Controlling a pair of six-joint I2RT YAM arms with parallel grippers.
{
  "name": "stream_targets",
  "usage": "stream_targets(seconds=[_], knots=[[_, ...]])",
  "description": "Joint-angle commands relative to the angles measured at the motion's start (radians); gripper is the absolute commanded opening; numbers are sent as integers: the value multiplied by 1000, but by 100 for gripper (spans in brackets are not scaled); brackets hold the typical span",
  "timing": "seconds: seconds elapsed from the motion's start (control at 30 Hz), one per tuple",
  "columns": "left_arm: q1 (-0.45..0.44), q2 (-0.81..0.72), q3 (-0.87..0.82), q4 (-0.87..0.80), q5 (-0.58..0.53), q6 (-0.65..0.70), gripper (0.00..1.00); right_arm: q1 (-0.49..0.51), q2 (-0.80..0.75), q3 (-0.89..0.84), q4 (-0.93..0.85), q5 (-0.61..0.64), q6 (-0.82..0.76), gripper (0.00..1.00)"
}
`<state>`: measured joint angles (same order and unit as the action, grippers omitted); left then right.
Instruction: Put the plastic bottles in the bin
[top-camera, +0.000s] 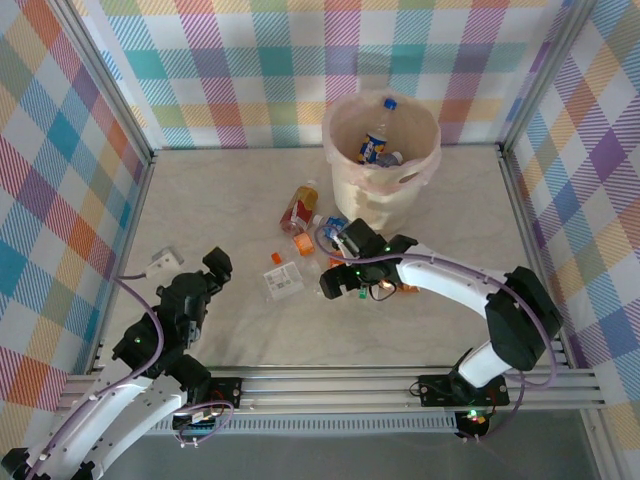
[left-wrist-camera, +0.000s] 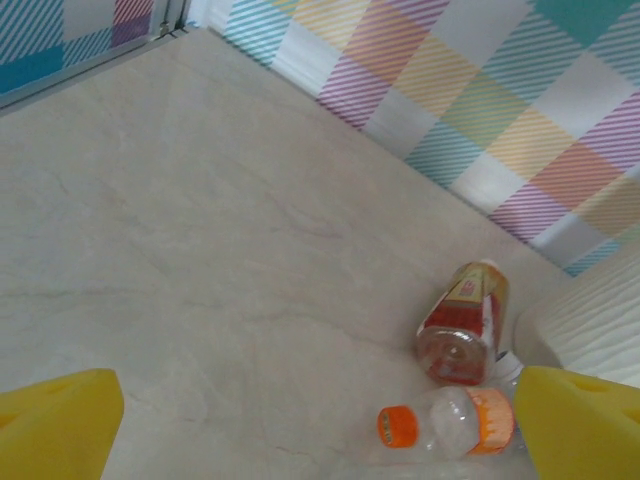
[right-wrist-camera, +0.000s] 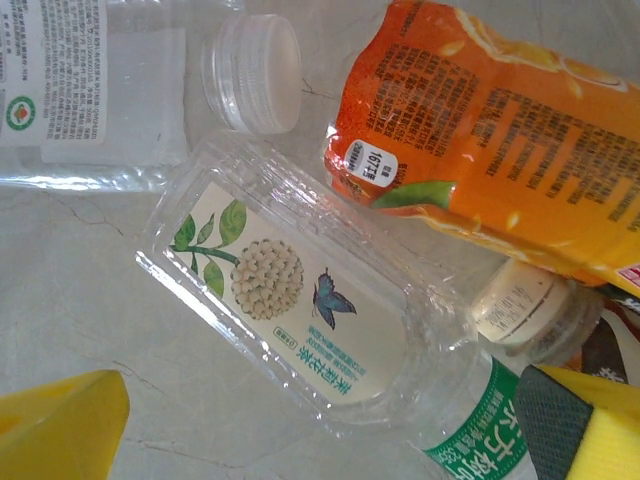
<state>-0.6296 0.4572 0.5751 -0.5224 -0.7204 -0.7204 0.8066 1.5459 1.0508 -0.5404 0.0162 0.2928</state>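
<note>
We log the plastic bottles lying heaped near the table middle, just before the bin: crushed clear bodies, one glossy orange-labelled bottle, a ribbed white cap. Another bottle stands inside the cream round pail at the far edge. The right gripper hangs over the heap, yellow fingers apart. The left gripper, near the left edge, gapes wide too.

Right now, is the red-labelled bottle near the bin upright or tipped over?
Tipped over: the red-labelled bottle lies on its side on the table, outside the bin; the left wrist view shows its base end-on.
</note>
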Motion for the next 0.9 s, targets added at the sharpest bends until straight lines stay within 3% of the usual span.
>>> stream_targets(seconds=[0.0,0.87], knots=[[-5,12,-6,-30,-28,-35,100,5,34,41,16,-29,-37,100],[-5,89,2,-16,-27,-40,100,76,40,19,-103,-75,16,100]])
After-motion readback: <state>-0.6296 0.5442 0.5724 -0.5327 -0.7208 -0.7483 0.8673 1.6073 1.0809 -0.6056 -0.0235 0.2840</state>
